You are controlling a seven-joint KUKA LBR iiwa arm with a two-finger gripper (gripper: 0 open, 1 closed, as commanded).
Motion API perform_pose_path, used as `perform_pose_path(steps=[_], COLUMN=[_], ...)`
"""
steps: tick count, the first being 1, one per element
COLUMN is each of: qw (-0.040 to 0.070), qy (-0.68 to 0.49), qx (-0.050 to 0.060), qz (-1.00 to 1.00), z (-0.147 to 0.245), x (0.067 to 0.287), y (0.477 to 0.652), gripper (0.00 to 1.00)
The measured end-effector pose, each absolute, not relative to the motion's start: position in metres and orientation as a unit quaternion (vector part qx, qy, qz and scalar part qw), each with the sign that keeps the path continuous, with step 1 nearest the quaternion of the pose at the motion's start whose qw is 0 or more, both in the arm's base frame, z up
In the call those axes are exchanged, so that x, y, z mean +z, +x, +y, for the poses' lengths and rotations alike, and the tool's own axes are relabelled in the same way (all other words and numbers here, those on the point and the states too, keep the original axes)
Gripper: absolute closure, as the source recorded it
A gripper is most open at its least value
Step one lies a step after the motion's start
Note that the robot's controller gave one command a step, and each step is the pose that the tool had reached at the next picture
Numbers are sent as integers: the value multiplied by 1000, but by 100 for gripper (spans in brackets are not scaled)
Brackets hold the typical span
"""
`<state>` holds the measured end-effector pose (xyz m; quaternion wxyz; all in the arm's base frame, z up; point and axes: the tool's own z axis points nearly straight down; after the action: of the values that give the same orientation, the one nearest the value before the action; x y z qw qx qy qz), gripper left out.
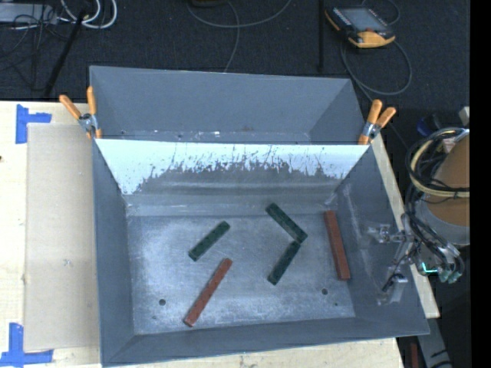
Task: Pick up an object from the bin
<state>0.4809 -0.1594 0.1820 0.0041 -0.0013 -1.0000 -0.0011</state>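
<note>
Over the bin's (230,121) sloping right wall hangs the end effector (392,273), a cluster of pale metal parts at the tip of the arm (441,240), which comes in from the right edge of the view. Whether it is spread or pressed together cannot be told from this angle, and nothing is seen gripped in it. The arm's wrist sits outside the right rim, with looped cables (436,167) coiled above it and a tan cover (459,179) behind them. The end effector sits over the wall rather than over the floor where the things lie. Closest to it is a reddish-brown bar (335,244), lying flat at the right edge of the floor, running nearly front to back along the foot of the right wall. Just to the left of that bar two dark green bars form a sideways V opening to the left: the upper green bar (286,222) slants down to the right, and the lower green bar (284,261) slants up to the right, so their right ends come close together. Further left, well apart from these, a third green bar (209,240) lies on a diagonal. Below it, a second reddish-brown bar (208,291) slants toward the front left corner.
</note>
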Motion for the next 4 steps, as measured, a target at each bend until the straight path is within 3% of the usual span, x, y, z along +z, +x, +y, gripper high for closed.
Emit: perform_pose_path(steps=[1, 2, 3, 4], qw=[3, -2, -3, 0], qy=[16, 75, 133, 454], qx=[-2, -1, 0, -1], qz=[-1000, -997, -991, -891], z=[-105, -36, -18, -33], x=[65, 99, 160, 98], y=[511, 547, 541, 586], gripper=[0, 0, 0, 0])
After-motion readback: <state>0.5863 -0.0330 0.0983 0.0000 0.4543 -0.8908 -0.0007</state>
